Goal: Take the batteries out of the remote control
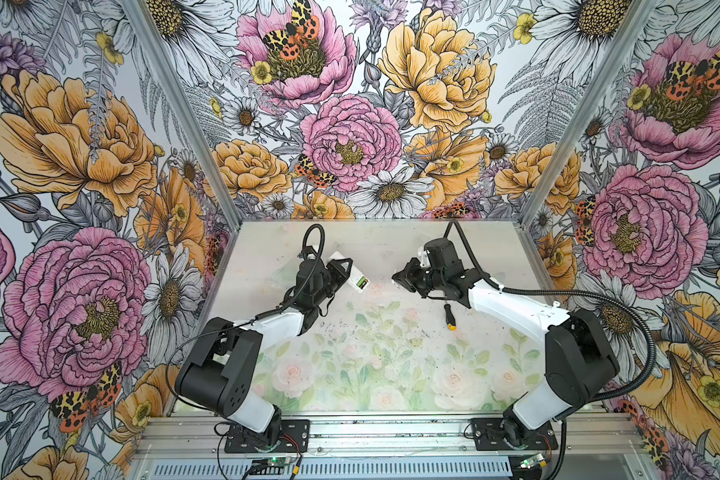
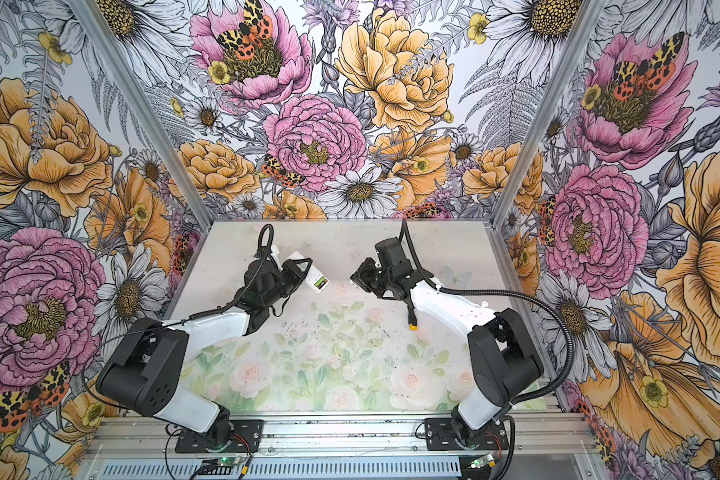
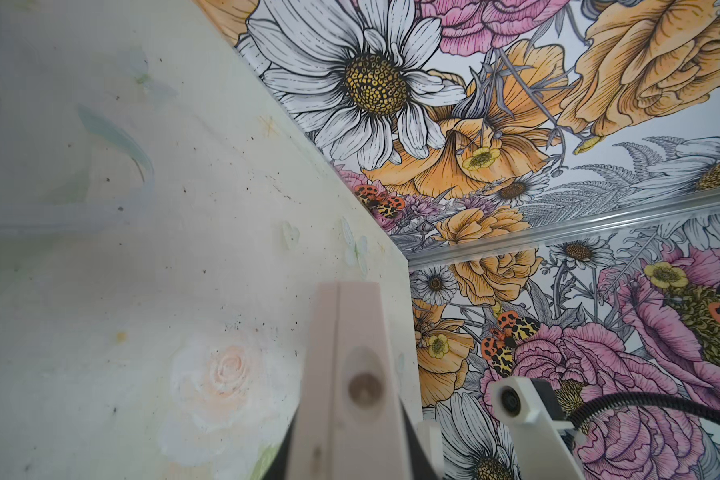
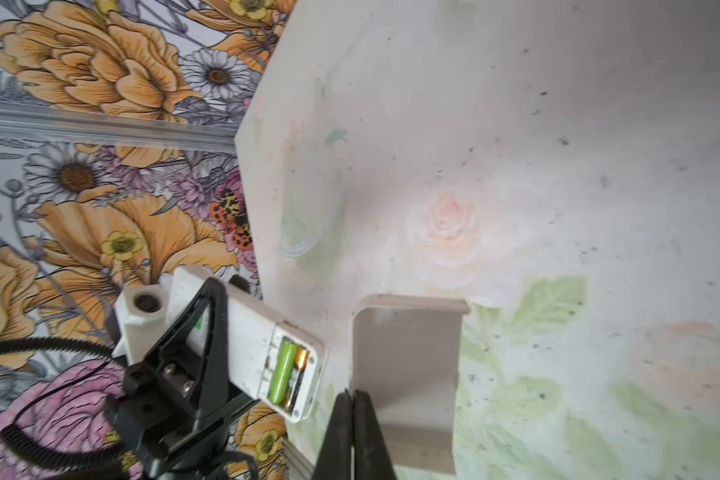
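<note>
Right wrist view: nearest, my right gripper (image 4: 352, 432) is pinched shut on the edge of the cover (image 4: 408, 365). Beyond, my left gripper (image 4: 215, 307) clamps the opened remote (image 4: 250, 340), batteries (image 4: 285, 370) seated inside. Uncovering looks done; next I should drop the cover and pry a battery out.

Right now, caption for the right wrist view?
Left gripper holds white remote, lime battery exposed; right gripper pinches the battery cover.
</note>
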Robot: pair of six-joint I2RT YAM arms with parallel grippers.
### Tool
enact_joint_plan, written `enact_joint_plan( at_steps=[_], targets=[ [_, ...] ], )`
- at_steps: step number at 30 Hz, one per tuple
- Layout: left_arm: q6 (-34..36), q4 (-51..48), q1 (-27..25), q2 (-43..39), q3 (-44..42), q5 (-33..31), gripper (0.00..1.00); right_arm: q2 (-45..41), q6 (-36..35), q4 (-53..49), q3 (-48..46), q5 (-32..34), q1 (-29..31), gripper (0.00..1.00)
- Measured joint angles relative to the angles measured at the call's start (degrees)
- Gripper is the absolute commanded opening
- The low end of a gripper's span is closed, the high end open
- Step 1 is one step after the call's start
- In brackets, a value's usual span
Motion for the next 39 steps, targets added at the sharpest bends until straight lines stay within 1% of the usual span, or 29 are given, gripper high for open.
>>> enact_joint_plan(
  at_steps=[5, 10, 14, 17, 20, 22, 23, 24, 25, 26, 27, 28, 30, 31, 35, 37, 39],
  targets=[
    [-1.8, 2.4, -3.5, 3.5, -2.3, -2.0, 0.0, 6.4, -5.1, -5.6, 0.3, 3.4, 0.1, 0.0],
    [-3.7, 3.8, -5.9, 6.8, -4.6, -5.1, 0.0, 10.8, -8.8, -10.7, 2.6, 7.3, 0.1, 0.0],
    [-4.6, 4.1, -7.0, 7.8, -5.8, -8.8, 0.04, 11.7, -11.1, -13.3, 3.7, 10.8, 0.1, 0.0],
    [-5.5, 5.1, -7.5, 8.7, -6.3, -11.1, 0.1, 12.1, -12.2, -14.3, 4.0, 13.0, 0.0, 0.0],
    [-6.5, 6.4, -8.1, 10.3, -7.2, -13.1, 0.14, 12.6, -12.9, -15.0, 4.0, 14.6, -0.3, 0.0],
    [-7.0, 7.0, -8.6, 11.5, -8.0, -14.1, 0.17, 13.0, -13.5, -15.3, 4.1, 15.1, -0.7, 0.04],
    [-7.3, 7.1, -8.8, 12.0, -8.3, -14.5, 0.19, 13.3, -13.8, -15.5, 4.1, 15.5, -0.8, 0.09],
    [-8.1, 7.8, -8.9, 12.5, -8.6, -14.6, 0.24, 13.6, -14.0, -15.6, 4.2, 15.8, -1.0, 0.17],
    [-8.1, 8.1, -9.1, 12.5, -8.6, -14.9, 0.34, 13.8, -14.3, -15.8, 4.4, 15.9, -1.2, 0.25],
    [-8.4, 8.2, -9.3, 12.6, -8.6, -15.2, 0.47, 14.0, -14.8, -15.8, 4.5, 15.9, -1.4, 0.31],
    [-8.5, 8.1, -9.4, 12.6, -8.6, -15.5, 0.64, 14.1, -15.0, -16.0, 4.8, 15.9, -1.6, 0.39],
    [-8.5, 7.7, -9.4, 12.6, -8.6, -15.7, 0.73, 14.1, -15.1, -16.0, 5.0, 15.9, -1.8, 0.44],
    [-8.9, 7.5, -9.7, 12.2, -8.5, -16.1, 0.82, 14.1, -15.8, -16.2, 5.6, 16.0, -2.1, 0.51],
    [-9.2, 6.4, -9.7, 11.2, -8.5, -16.3, 0.87, 14.1, -16.1, -16.2, 5.9, 16.0, -2.2, 0.52],
    [-11.8, -0.2, -9.7, 6.3, -9.6, -17.4, 0.93, 13.9, -16.9, -16.2, 6.4, 15.5, -3.1, 0.58],
    [-14.4, -5.9, -9.7, 3.0, -9.9, -17.5, 0.94, 13.6, -17.5, -16.8, 6.5, 14.9, -3.6, 0.61],
    [-16.7, -11.6, -9.7, 0.3, -9.8, -17.5, 0.95, 12.8, -18.3, -17.4, 6.5, 14.5, -4.1, 0.62]
  ],
)
